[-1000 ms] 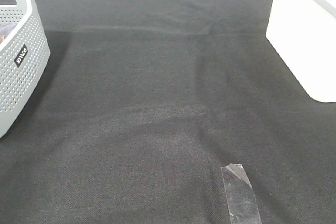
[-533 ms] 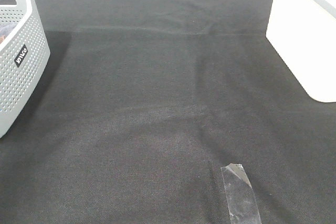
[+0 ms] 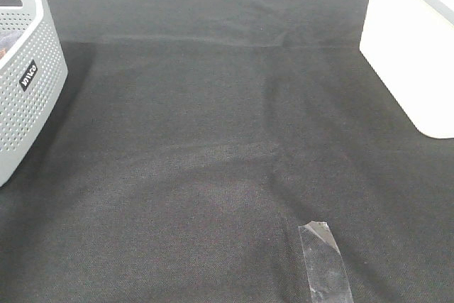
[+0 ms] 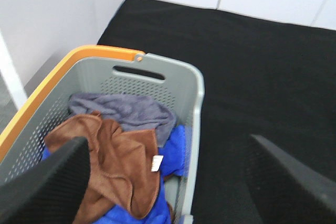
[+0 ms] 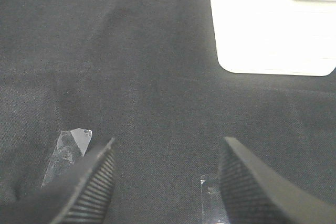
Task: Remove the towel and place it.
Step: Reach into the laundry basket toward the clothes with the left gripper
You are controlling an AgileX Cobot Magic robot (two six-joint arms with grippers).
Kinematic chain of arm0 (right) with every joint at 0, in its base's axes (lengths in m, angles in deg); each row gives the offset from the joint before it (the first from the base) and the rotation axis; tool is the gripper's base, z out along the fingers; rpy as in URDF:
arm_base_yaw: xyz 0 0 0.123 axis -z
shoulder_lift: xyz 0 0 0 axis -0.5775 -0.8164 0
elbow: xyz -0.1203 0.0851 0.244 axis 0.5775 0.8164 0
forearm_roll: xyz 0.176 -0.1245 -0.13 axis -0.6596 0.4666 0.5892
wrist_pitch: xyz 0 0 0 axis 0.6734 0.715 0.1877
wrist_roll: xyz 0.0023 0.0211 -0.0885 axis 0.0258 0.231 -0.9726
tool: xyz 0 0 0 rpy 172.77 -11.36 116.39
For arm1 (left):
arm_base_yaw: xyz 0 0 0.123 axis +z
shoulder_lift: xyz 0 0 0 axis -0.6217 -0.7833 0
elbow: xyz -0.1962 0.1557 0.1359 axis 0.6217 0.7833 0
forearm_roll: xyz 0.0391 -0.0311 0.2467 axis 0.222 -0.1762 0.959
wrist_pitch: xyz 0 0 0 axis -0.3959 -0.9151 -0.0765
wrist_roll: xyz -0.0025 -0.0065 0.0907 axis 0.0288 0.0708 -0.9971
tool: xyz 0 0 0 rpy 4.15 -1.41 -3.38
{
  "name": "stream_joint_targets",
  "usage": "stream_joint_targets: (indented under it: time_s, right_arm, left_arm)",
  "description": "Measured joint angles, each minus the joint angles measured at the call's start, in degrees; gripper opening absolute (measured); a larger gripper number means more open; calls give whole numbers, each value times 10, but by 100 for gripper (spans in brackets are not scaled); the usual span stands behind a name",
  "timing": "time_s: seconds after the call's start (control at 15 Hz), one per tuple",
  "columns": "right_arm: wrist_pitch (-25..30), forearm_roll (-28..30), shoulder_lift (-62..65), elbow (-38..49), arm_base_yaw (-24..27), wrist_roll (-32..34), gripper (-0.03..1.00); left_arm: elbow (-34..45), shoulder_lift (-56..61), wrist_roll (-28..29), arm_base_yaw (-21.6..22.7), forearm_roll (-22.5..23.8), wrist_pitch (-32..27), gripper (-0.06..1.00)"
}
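Progress on the job is nil as far as the views show. The rust-brown microfibre towel with stitched edges and a small white tag (image 4: 118,163) lies crumpled inside the grey perforated plastic basket (image 4: 195,103), neither lifted nor gripped. Every step is left to do (grasp, lift clear of the rim, set down), and the black cloth covering the worktop (image 3: 213,104) is, I judge, where the towel should end up.

The basket stands at the left edge of that cloth in the high view. In it, the brown towel sits on top of a bright blue cloth (image 4: 174,153). A grey towel (image 4: 131,109) is bunched behind it, toward the wall with the handle slot.

The left pincer (image 4: 168,145) hangs over the basket with its jaws spread wide and nothing between them. One finger is above the brown towel, the other out over the black cloth. The right pincer (image 5: 168,144) is likewise parted and empty, high over the cloth near a strip of clear tape (image 5: 67,153), well apart from the basket.
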Motion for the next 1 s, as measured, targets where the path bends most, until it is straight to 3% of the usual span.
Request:
stream_joint_targets:
  time_s: [0.13, 0.47, 0.67, 0.8, 1.0]
  right_arm:
    - [0, 0, 0, 0, 0, 0, 53]
    - [0, 0, 0, 0, 0, 0, 53]
    - [0, 0, 0, 0, 0, 0, 53]
    - [0, 0, 0, 0, 0, 1, 53]
    - [0, 0, 0, 0, 0, 1, 53]
  left_arm:
    - [-23, -61, 53, 0, 45, -39, 75]
    - [-28, -165, 81, 5, 85, -47, 75]
    - [-28, -228, 80, 65, 74, -60, 75]
    - [-29, -265, 49, 107, 57, -89, 75]
    - [-30, -309, 26, 120, 38, -92, 75]
